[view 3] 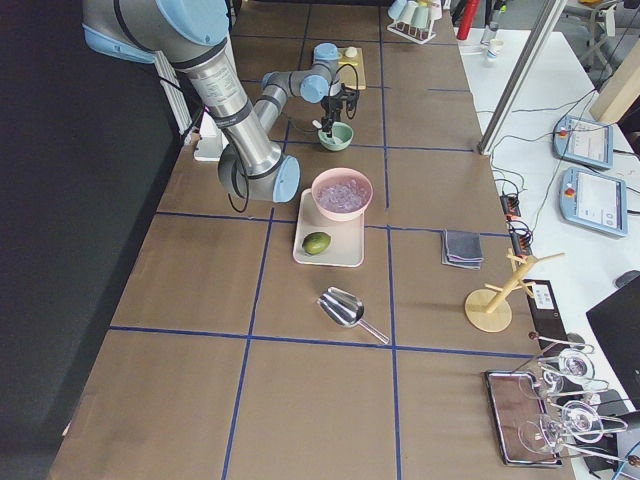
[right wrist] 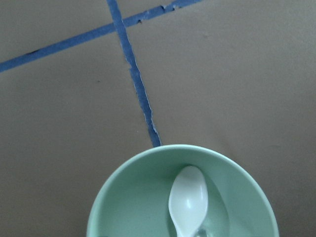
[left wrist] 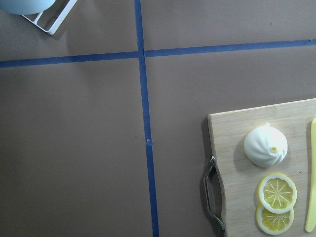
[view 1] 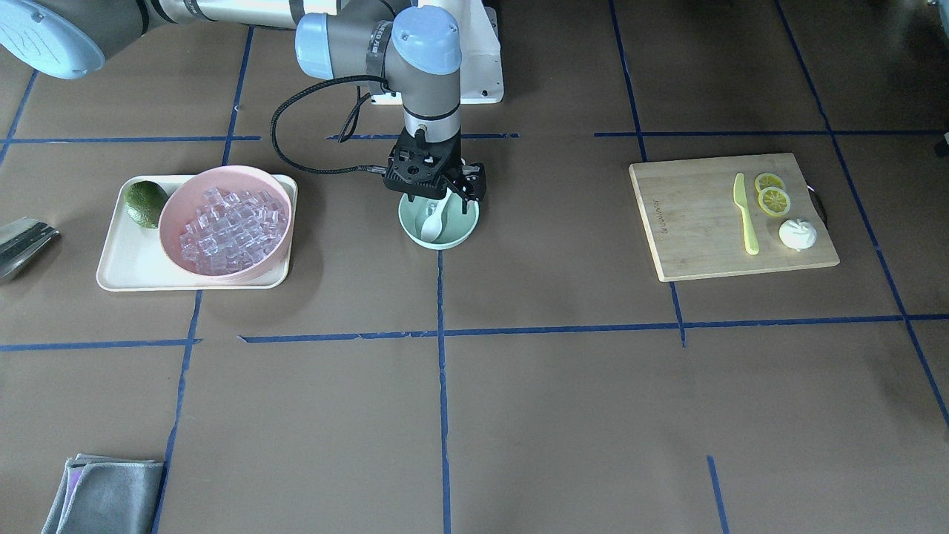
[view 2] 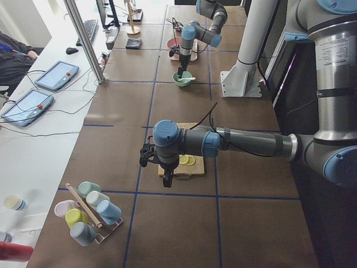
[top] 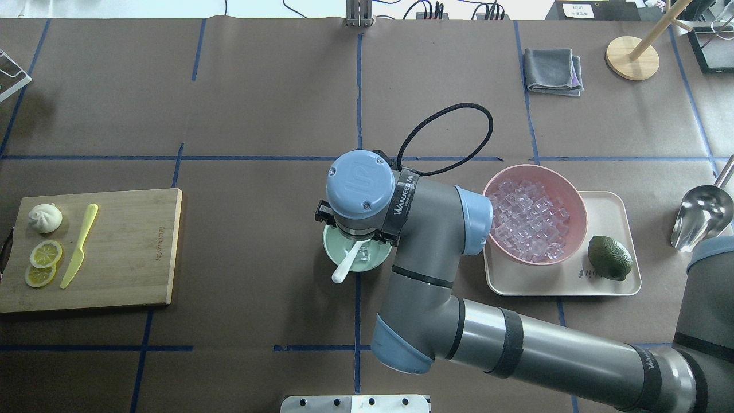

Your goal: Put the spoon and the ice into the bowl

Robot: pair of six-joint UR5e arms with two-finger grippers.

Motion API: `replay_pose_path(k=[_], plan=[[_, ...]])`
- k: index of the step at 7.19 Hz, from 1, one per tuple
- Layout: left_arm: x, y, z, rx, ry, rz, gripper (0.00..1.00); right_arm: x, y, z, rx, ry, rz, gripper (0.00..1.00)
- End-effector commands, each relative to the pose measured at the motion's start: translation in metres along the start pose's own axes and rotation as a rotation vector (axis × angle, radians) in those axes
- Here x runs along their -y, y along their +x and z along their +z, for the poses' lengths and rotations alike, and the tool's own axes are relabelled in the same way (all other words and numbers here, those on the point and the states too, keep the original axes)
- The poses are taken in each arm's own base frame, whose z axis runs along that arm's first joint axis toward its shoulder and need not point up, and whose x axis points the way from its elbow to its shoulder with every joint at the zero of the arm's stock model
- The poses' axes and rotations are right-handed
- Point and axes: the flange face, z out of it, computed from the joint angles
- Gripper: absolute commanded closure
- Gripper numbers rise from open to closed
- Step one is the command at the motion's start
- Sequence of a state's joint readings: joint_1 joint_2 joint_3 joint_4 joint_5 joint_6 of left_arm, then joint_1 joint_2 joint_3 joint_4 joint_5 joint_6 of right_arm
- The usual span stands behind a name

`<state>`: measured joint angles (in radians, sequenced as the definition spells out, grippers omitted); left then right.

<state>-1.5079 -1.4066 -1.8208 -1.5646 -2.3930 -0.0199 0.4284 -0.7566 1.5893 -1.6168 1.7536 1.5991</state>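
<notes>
The mint-green bowl (view 1: 452, 234) stands at the table's middle. The white spoon (view 1: 431, 222) lies in it, scoop down inside (right wrist: 188, 201), with its handle (top: 346, 267) leaning out over the rim on the robot's side. My right gripper (view 1: 437, 199) hangs straight down just above the bowl; its jaws look spread apart and off the spoon. The ice (view 1: 226, 230) fills the pink bowl (top: 570, 198). A faint glassy shape lies by the spoon's neck in the right wrist view; I cannot tell what it is. My left gripper (view 2: 167, 177) hovers over the cutting board's end; it is open.
The pink bowl sits on a cream tray (view 1: 118, 267) with a green lime (view 1: 145, 203). A metal scoop (top: 702, 215) lies beyond the tray. The cutting board (view 1: 689, 222) holds a yellow knife (view 1: 746, 215), lemon slices (view 1: 772, 194) and a white bun (view 1: 798, 234). A grey cloth (view 1: 104, 493) lies near the table's far edge.
</notes>
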Motion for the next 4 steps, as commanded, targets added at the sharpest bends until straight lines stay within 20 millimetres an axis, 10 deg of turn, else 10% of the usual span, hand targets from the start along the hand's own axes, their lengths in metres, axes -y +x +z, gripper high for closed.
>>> replay_pose_path(k=[1,4], plan=[[0.0,0.0,0.0,0.0,0.0,0.0,0.0,0.052,0.006,-0.023,0.015,-0.025,-0.007,0.02],[-0.001,0.0,0.0,0.002,-0.007,0.006,0.0,0.147,0.095,-0.054,0.028,-0.075,-0.124,0.01]])
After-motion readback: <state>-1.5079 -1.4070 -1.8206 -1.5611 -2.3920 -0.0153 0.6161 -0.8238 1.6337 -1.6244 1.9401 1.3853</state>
